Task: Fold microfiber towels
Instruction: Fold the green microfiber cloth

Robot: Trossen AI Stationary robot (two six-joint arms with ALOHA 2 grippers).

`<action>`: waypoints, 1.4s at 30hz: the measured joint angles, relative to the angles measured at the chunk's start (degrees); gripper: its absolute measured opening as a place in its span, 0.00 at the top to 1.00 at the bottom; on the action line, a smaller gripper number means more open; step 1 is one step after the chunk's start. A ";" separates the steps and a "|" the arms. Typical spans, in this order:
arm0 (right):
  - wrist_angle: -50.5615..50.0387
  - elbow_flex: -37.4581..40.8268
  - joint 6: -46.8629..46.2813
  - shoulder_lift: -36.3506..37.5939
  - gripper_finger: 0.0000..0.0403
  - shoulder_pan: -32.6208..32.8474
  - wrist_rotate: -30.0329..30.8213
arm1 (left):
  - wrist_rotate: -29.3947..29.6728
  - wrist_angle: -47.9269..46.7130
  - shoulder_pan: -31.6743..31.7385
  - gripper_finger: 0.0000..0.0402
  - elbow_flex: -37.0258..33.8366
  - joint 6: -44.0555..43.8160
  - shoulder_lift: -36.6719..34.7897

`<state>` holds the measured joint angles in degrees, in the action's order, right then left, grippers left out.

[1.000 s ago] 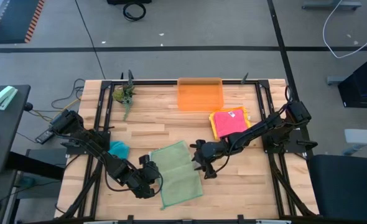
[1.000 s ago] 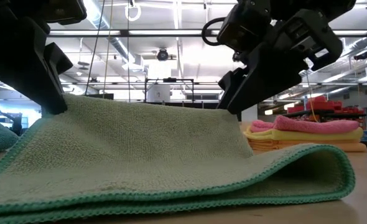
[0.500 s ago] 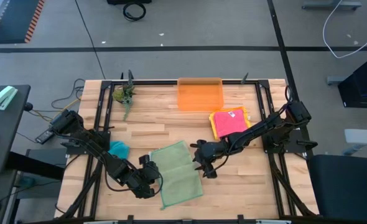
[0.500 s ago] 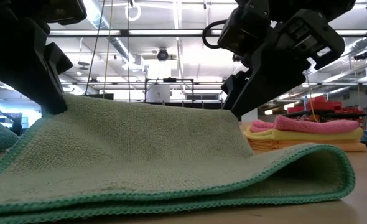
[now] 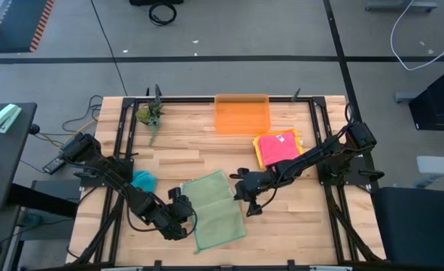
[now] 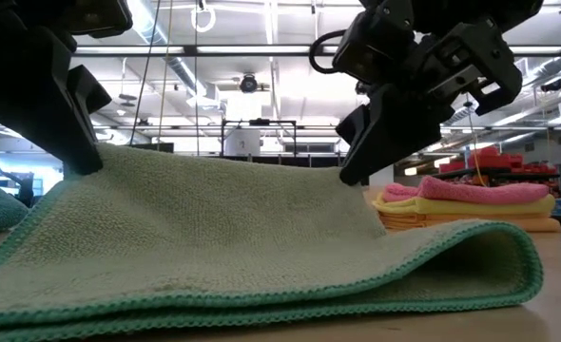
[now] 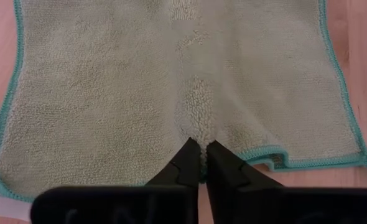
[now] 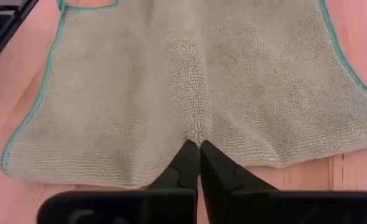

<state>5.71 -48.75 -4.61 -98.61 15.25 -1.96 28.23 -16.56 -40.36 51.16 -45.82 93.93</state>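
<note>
Centrally, one sage green towel point(image 5: 217, 209), teal-edged, folded on the wooden table point(image 5: 184, 150) near its front, pinched at opposite edges by the left gripper point(image 7: 201, 163) and right gripper point(image 8: 199, 152), both clamped on cloth; pink-and-yellow towel stack point(image 5: 279, 147) beside orange bin point(image 5: 241, 115); teal towel point(image 5: 143, 180) at left.

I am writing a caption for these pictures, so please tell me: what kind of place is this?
Probably a robotics lab or workshop. Two robot arms are mounted on a framed wooden table, cables lie on the taped concrete floor, and the low view shows exposed ceiling lights and storage shelves behind.
</note>
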 joint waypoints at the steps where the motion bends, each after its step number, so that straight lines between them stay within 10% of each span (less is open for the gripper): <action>1: -0.11 -0.20 -0.01 0.00 0.98 0.00 0.00 | 0.00 0.01 0.00 0.95 0.00 0.00 0.00; 11: -10.40 -6.98 4.60 6.37 0.99 1.27 5.85 | 0.01 2.48 -1.38 0.96 -0.04 4.66 -5.63; 20: -15.61 -10.75 18.91 15.81 0.99 2.89 23.71 | 6.08 1.15 -1.05 0.97 -0.02 14.69 -16.99; 31: -3.89 -10.73 48.65 16.74 1.00 -10.66 29.51 | 13.68 -7.82 13.58 0.97 0.00 37.39 -30.11; 37: -5.01 -9.63 47.50 16.64 1.00 -13.00 30.43 | 13.74 -7.45 19.15 0.97 0.00 48.43 -29.79; 42: -3.26 0.90 35.69 13.83 1.00 -1.37 30.75 | 10.59 -8.38 11.17 0.97 -0.09 35.84 -17.34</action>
<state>2.45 -47.86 31.08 -84.77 13.88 28.79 38.82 -24.93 -29.19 51.07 -9.99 76.59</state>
